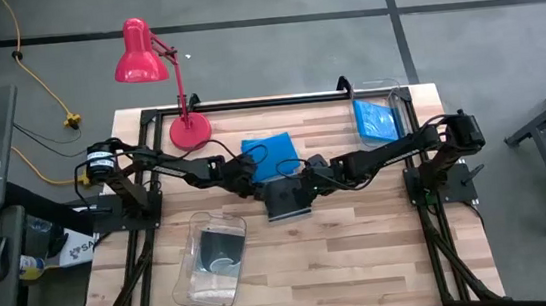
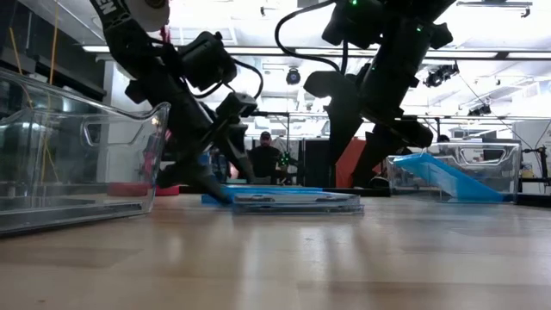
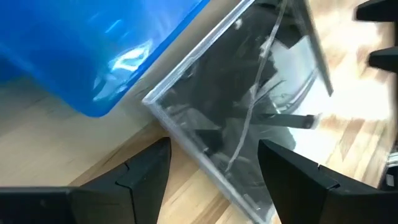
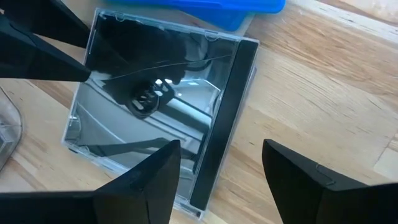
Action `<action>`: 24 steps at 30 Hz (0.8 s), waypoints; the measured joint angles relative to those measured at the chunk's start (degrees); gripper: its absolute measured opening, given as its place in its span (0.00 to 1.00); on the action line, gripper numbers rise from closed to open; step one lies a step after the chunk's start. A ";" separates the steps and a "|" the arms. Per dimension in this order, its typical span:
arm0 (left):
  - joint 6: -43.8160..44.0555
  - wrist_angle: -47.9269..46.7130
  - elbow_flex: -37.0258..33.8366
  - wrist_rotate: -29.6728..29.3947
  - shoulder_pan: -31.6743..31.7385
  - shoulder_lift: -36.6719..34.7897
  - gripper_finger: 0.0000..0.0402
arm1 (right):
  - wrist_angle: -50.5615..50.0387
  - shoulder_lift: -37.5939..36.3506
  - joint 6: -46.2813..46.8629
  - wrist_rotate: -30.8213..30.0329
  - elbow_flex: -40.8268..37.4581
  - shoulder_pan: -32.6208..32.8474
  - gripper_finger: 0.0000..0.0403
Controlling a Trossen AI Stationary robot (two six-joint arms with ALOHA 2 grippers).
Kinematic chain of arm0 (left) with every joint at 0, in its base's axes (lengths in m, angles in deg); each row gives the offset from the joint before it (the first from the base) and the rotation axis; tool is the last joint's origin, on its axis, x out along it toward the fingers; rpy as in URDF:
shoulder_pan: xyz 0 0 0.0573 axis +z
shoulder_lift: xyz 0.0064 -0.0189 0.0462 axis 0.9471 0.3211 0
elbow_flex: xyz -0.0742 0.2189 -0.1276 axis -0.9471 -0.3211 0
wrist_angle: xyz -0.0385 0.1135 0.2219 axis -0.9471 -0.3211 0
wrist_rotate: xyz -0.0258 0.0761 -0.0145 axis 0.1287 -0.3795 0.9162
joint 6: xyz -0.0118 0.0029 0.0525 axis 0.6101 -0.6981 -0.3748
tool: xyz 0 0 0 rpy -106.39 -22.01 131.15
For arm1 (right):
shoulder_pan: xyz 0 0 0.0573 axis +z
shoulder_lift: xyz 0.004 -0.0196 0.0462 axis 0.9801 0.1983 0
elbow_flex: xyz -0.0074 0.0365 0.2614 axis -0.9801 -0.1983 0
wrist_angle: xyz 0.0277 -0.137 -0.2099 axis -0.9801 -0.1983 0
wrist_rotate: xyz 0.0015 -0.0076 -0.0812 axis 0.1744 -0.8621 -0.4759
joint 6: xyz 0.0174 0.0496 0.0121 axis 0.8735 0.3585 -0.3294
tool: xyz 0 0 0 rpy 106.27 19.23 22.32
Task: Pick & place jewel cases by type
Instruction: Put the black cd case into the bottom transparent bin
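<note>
A dark jewel case point(image 1: 288, 202) lies flat on the wooden table near its middle, its far edge right beside a blue jewel case point(image 1: 269, 151) that also lies flat. My left gripper point(image 3: 212, 149) is open and low at the dark case's left far corner, one finger on either side of that corner. My right gripper point(image 4: 221, 149) is open and hangs above the dark case's right side, where the black spine point(image 4: 227, 112) runs. In the low view the dark case point(image 2: 297, 201) rests flat on the tabletop. My left gripper comes at the dark case slanting down from the table's left, with the case's corner edge point(image 3: 186, 143) running between its open fingers. I cannot tell whether either finger touches the case.
A clear bin point(image 1: 208, 260) at the near left holds a dark case. A second clear bin point(image 1: 382, 117) at the far right holds a blue case leaning on its wall. A red desk lamp point(image 1: 161, 83) stands at the far left. Bare wood lies along the near edge.
</note>
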 joint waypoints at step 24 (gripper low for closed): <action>-1.96 2.11 -0.02 0.49 0.02 -0.07 0.59 | 8.95 7.50 3.37 7.10 -0.09 1.70 0.52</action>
